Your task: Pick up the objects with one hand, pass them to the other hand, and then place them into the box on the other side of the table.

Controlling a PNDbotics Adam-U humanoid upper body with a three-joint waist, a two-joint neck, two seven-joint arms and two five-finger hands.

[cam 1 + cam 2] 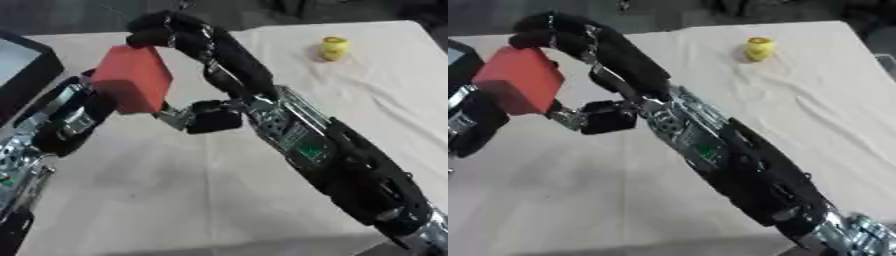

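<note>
A red block (131,80) hangs above the left part of the table, held between my two hands. My right hand (175,32) reaches in from the lower right; its fingers curl over the block's top edge and its thumb (213,120) sits below the block's lower right corner. My left hand (83,107) comes up from the lower left and lies against the block's left and back side, mostly in plain view beside it. A black box (22,65) with a pale inside stands at the left edge. A small yellow object (334,48) sits far right on the cloth.
A beige cloth (175,200) covers the table, wrinkled on the right side. My right forearm (306,145) crosses the middle of the table diagonally. The dark floor shows beyond the far edge.
</note>
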